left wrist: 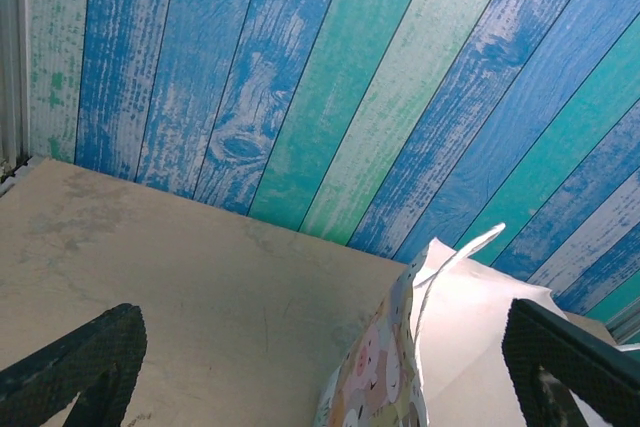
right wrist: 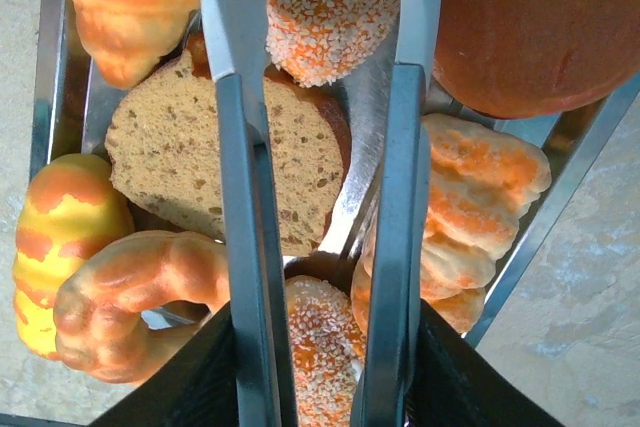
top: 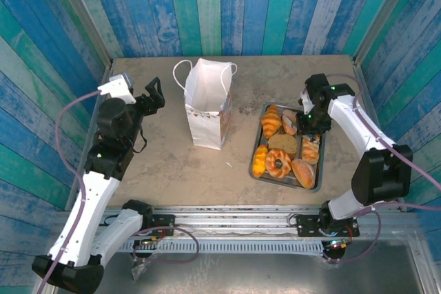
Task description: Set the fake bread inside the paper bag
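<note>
The fake bread lies on a grey metal tray (top: 253, 164): a croissant (top: 271, 120), a brown slice (top: 282, 144), a ring doughnut (top: 278, 164) and others. My right gripper (top: 313, 123) hangs over the tray's far end, shut on metal tongs (right wrist: 240, 197) whose arms run between its black fingers (right wrist: 180, 377). The tong tips squeeze a crumb-coated orange pastry (right wrist: 325, 7) above the brown slice (right wrist: 180, 157). The white paper bag (top: 207, 105) stands upright mid-table. My left gripper (top: 153, 94) is open just left of the bag (left wrist: 470, 347), nothing between its fingertips (left wrist: 80, 367).
Blue and green plank walls enclose the table on three sides. The tray (right wrist: 560, 177) sits right of the bag with a gap of bare tabletop between them. A sesame roll (right wrist: 320, 347) and a ridged shell pastry (right wrist: 480, 197) lie under the tongs.
</note>
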Available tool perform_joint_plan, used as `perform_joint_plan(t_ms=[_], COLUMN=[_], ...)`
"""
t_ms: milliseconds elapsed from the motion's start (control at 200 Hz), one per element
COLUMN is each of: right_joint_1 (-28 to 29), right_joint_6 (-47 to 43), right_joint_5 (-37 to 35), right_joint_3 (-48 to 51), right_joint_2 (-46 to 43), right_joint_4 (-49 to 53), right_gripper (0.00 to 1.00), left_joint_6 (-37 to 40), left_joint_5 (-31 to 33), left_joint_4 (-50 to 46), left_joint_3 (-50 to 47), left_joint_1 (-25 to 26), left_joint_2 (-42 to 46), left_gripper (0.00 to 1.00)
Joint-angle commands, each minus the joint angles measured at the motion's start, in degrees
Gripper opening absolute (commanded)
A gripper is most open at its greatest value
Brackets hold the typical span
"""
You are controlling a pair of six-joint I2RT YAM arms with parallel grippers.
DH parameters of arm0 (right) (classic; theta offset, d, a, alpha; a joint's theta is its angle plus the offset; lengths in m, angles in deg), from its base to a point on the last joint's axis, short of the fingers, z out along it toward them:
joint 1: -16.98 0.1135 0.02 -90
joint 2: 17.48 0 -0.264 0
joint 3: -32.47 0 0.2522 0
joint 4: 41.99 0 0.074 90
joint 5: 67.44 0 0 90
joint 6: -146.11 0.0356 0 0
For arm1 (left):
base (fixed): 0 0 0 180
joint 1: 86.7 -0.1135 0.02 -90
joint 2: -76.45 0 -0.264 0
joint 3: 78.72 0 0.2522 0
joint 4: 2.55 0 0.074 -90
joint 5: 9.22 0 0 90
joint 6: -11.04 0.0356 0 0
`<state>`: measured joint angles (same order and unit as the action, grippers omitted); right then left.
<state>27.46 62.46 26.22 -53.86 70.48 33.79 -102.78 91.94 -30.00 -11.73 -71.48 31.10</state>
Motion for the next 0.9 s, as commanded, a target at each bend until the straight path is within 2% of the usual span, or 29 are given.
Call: perform_joint_plan(t_ms=[0, 245, 456, 586, 756, 897], right_joint_1=[0.4, 0.6, 1.0, 1.6, 3.3, 6.0], right_joint_6=[0.0, 0.3, 0.2, 0.0, 0.5, 1.0], right_joint_5=[-0.2, 0.2, -0.2, 0.2, 2.7, 4.2], right_joint_3=[-1.9, -2.8, -4.0, -6.2, -10.5, -13.4], right_joint_2=[-1.2, -5.3, -9.7, -13.4, -18.1, -21.2], right_joint_4=[1.1, -0.5, -1.2, -1.8, -4.7, -9.2], right_gripper=[0.33, 0.30, 0.29, 0.29, 0.29, 0.29], left_joint_6=[1.1, -1.8, -5.1, -8.7, -16.4, -19.0], left_joint_5=[1.3, -0.4, -5.9, -11.1, -21.8, -26.0], left_joint_4=[-0.1, -0.4, -1.9, -1.6, 3.8, 7.5], left_joint_3=[0.1, 0.8, 3.5, 4.4, 1.6, -0.7], left_joint_1=[0.1, 0.1, 0.2, 0.0, -1.8, -2.1], left_joint_2=[1.1, -0.3, -3.8, -6.5, -10.5, -12.2], left_gripper=[0.96, 1.00, 0.96, 0.95, 0.98, 0.99])
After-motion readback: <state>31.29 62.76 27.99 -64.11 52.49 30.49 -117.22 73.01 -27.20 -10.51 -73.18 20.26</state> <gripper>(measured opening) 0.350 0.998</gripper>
